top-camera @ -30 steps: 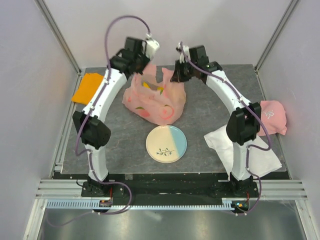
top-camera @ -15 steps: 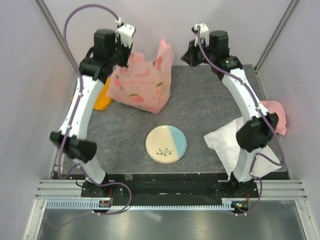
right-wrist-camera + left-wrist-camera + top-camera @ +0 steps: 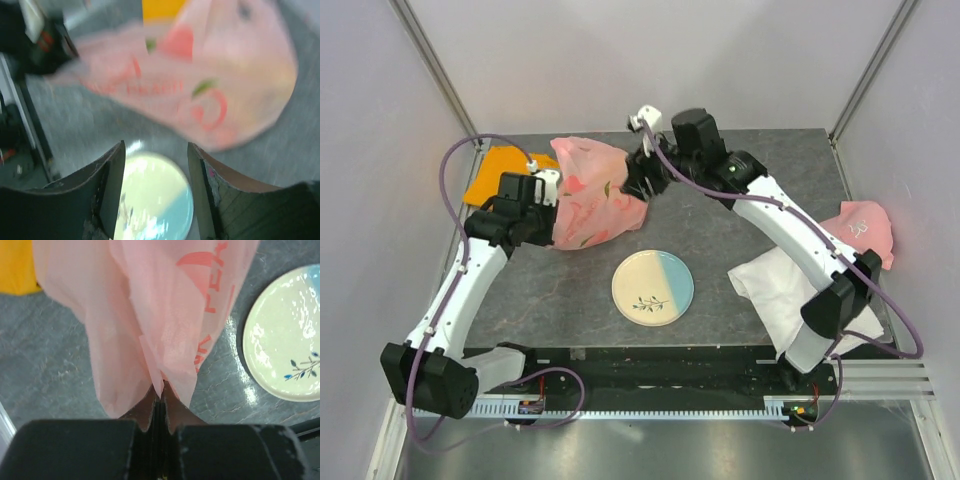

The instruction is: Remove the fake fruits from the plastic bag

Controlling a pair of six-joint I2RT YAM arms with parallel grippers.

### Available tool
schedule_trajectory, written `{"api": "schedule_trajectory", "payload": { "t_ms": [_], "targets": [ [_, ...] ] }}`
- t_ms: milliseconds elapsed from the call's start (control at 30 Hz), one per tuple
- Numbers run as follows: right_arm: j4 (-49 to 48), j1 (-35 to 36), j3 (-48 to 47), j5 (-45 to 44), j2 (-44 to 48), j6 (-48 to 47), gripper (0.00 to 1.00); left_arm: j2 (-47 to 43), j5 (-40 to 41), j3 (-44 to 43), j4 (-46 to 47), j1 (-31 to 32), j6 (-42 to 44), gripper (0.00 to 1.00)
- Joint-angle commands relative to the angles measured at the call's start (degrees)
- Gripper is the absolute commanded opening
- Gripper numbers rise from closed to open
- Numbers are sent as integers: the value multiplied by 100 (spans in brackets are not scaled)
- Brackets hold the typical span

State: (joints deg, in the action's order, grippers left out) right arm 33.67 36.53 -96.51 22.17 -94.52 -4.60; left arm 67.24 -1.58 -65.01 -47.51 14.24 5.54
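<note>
The pink plastic bag (image 3: 592, 195) with peach prints lies stretched sideways over the grey table, bulging at its right end. My left gripper (image 3: 546, 203) is shut on the bag's gathered left end. In the left wrist view the thin film (image 3: 165, 310) fans out from the closed jaws of the left gripper (image 3: 160, 396). My right gripper (image 3: 638, 178) is open at the bag's right end. In the blurred right wrist view the bag (image 3: 210, 80) hangs just beyond the right gripper (image 3: 156, 149), with nothing between its fingers. The fake fruits are hidden; none shows outside the bag.
A cream and blue plate (image 3: 653, 288) sits in front of the bag. An orange cloth (image 3: 500, 168) lies at the back left. A white cloth (image 3: 785, 285) and a pink cap (image 3: 865, 228) lie on the right.
The left arm has swung down and to the near left, carrying the bag from held high at the back down to a lower height above the table. The right gripper has opened and moved left to the bag.
</note>
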Motion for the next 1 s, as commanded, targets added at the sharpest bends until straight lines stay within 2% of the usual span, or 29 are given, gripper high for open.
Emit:
{"api": "schedule_trajectory", "payload": {
  "t_ms": [0,133,200,300,333,400,433,467,500,633,733,767,800,900,967],
  "targets": [
    [-703,117,-1456,-511,-803,695,62,-238,317,-178,-56,-709,-1395,2],
    [-1152,398,-2002,-776,-1742,909,57,-491,-174,67,-513,-1711,-2773,2],
    [-1161,590,-2440,-741,-2278,926,54,-659,-605,392,-462,-2011,-3049,2],
    [-1458,890,-3011,-784,-2920,1048,55,-818,-1404,761,-102,-2066,-3199,1],
    [-1512,969,-3188,-846,-3080,1049,57,-870,-1615,823,73,-2074,-3226,1],
    [-1591,1259,-3740,-1239,-3561,1023,74,-906,-1766,815,206,-2092,-3218,2],
    [-1644,1347,-3883,-1799,-3686,1083,82,-923,-1862,763,328,-2092,-3191,2],
    [-1688,1461,-3989,-2083,-3801,1180,96,-932,-1898,727,364,-2101,-3156,2],
    [-1801,1488,-4146,-2181,-3967,1329,98,-941,-1924,701,408,-2101,-3077,2],
    [-2031,1549,-4341,-2138,-4188,1752,98,-959,-1863,586,391,-2101,-3041,2],
    [-2066,1672,-4464,-2953,-4373,1638,98,-994,-1924,577,295,-2101,-3085,2],
    [-2058,1716,-4569,-3591,-4504,1612,97,-1011,-1925,578,277,-2101,-3094,2],
    [-2040,1734,-4648,-3841,-4583,1577,97,-1029,-1933,569,225,-2101,-3077,2],
    [-2040,1761,-4789,-4439,-4795,1497,93,-1046,-1898,560,146,-2101,-3007,1],
    [-2092,1761,-4798,-4529,-4926,1375,93,-1082,-1898,560,128,-2101,-2971,2]
  ]
}}
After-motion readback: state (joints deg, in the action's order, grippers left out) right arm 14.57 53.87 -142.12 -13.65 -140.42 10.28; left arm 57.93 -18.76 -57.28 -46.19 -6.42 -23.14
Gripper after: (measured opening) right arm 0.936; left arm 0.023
